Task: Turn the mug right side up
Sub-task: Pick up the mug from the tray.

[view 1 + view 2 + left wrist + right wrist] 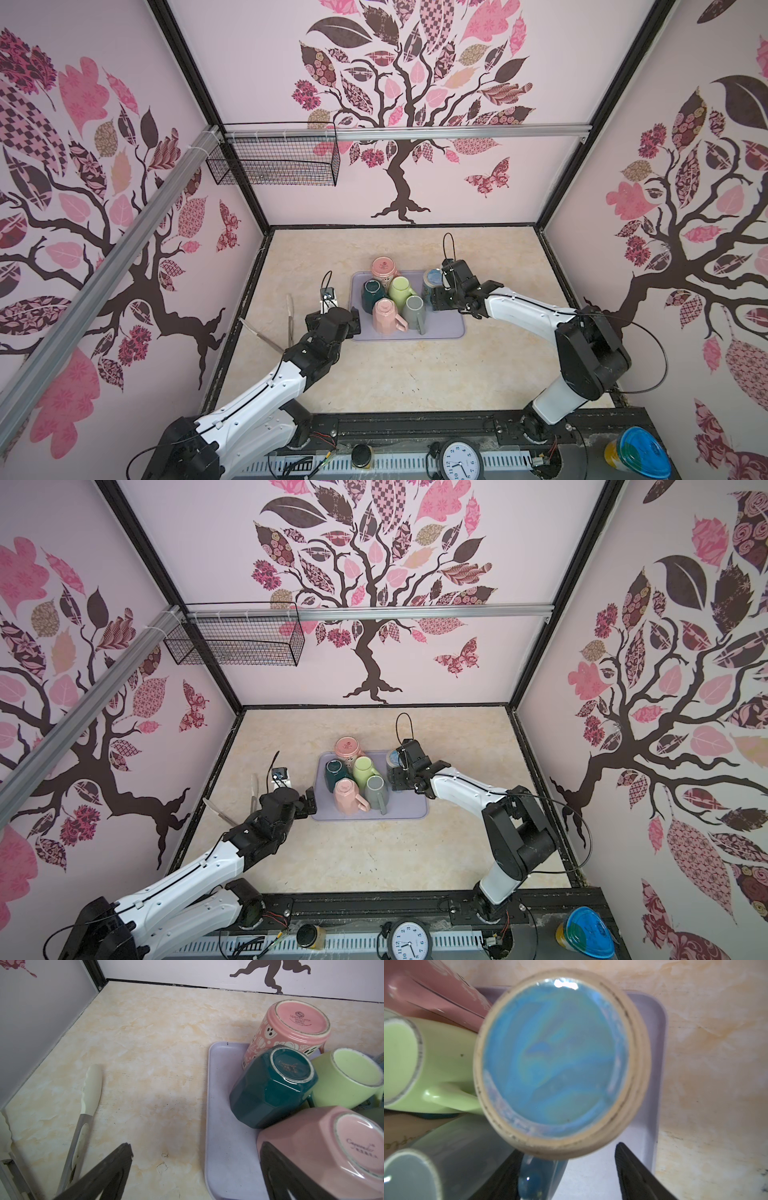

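A blue iridescent mug (pixel 432 277) (pixel 393 757) (pixel 556 1059) stands upside down at the back right corner of the lilac tray (pixel 449 330), its base up. In the right wrist view its handle (pixel 533 1176) lies between the jaws of my right gripper (pixel 569 1151) (pixel 436 301). One finger is against the handle, the other stands apart from it over the tray, so the jaws are open. My left gripper (pixel 196 1145) (pixel 353 321) is wide open at the tray's left edge, beside the pink faceted mug (pixel 332 1147), holding nothing.
Several other mugs crowd the tray, all base up or tilted: pink patterned (pixel 384 268), dark teal (pixel 372 293), green (pixel 401 289), grey (pixel 413 311), pink faceted (pixel 386 316). Tongs (pixel 91 1088) (pixel 266 336) lie left of the tray near the wall.
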